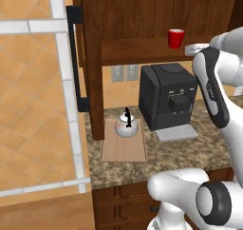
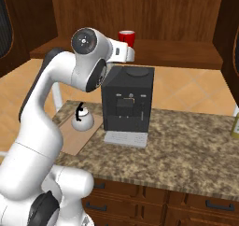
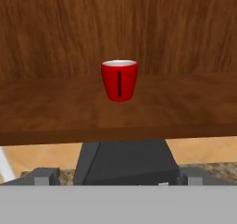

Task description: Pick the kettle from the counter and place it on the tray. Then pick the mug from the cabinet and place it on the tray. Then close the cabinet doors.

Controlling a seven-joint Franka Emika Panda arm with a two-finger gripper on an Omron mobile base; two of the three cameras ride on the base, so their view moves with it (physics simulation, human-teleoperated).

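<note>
Fingers (image 3: 45, 176) stood wide apart with nothing between them, and my gripper (image 3: 119, 177) looked straight at the mug (image 3: 119, 80), which sat upright on the cabinet (image 1: 142, 15) shelf, well short of my fingertips. I saw the kettle (image 1: 126, 125) resting on the tray (image 1: 124, 146) on the counter (image 2: 186, 145), beside the coffee machine (image 2: 127, 99). One cabinet door (image 1: 75, 58) seemed swung open at the left, though I saw only its edge.
</note>
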